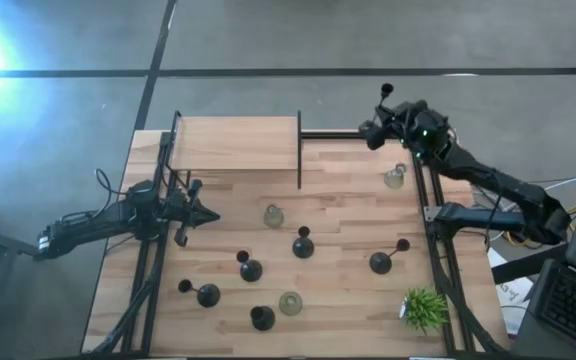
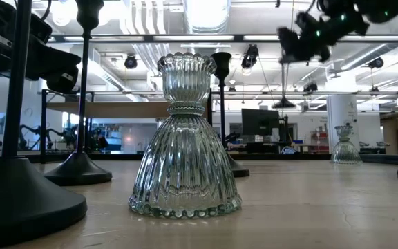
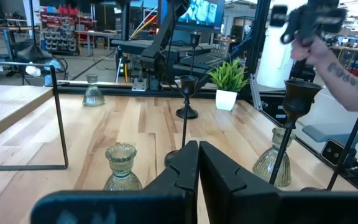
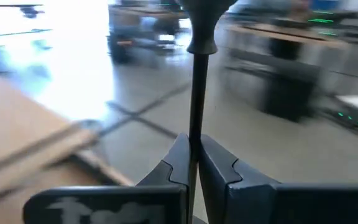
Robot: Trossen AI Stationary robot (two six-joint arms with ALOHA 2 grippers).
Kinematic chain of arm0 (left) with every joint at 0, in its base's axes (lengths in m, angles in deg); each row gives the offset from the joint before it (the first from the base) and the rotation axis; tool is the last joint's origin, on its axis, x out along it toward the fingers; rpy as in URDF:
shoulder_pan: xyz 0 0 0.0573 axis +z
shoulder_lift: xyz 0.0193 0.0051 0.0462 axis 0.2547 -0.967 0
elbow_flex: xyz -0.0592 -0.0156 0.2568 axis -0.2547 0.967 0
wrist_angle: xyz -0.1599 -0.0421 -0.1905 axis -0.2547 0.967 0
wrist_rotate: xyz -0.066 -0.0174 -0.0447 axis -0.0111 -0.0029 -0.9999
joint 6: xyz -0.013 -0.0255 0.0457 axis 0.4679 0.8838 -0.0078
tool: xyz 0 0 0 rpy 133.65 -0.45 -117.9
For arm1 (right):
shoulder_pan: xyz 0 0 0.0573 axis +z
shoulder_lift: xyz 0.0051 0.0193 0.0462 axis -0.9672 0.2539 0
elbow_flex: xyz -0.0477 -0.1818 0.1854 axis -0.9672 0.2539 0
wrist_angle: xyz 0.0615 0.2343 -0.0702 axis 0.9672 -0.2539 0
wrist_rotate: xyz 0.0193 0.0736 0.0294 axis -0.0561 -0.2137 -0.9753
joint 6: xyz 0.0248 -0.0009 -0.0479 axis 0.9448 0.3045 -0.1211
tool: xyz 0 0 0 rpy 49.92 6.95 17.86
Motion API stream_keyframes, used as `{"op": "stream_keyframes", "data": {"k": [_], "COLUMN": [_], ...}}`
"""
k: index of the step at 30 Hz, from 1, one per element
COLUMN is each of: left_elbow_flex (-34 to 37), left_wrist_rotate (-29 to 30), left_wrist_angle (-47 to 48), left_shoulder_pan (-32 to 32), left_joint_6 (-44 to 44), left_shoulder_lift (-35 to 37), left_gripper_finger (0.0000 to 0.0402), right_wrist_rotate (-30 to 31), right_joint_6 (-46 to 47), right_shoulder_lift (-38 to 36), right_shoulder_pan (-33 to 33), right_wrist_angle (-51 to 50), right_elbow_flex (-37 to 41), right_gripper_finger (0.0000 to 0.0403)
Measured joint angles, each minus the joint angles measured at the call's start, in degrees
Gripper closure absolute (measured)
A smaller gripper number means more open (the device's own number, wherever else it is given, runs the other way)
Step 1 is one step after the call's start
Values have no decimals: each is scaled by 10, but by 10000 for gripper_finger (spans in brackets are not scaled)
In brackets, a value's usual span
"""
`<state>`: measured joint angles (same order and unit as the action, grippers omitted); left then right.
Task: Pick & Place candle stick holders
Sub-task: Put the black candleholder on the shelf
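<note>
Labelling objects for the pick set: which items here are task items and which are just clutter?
Task items:
- black metal candle stick holders with round bases
- squat clear-greenish glass holders
- thin black holder stem clamped in right gripper

Clutter:
- small green spiky plant
- black wire frame

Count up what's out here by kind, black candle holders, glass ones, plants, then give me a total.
Black candle holders: 6, one in the right gripper
Glass candle holders: 3
Plant: 1
Total: 10
</note>
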<state>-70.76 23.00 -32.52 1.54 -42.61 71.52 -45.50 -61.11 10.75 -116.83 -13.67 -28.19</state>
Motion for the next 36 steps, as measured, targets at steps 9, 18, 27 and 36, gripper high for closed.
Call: {"op": "stream_keyframes", "data": {"k": [9,18,27,36], "left_elbow_flex": [0,0,0,0], "left_wrist_rotate": [0,0,0,0], "left_wrist_angle": [0,0,0,0], "left_shoulder_pan": [0,0,0,0], "left_joint_6": [0,0,0,0], "left_shoulder_lift": [0,0,0,0], "left_gripper_finger": [385,385,385,384], "right_wrist_rotate": [-232,-339,-345,-381], "right_joint_6": [-33,-54,-73,-81], "right_shoulder_lift": [74,236,350,421], "right_shoulder_pan": [0,19,50,59], "right_wrist_angle": [-63,-139,-138,-62], "right_elbow_flex": [-166,-362,-450,-470], "right_gripper_finger": [394,394,394,394]}}
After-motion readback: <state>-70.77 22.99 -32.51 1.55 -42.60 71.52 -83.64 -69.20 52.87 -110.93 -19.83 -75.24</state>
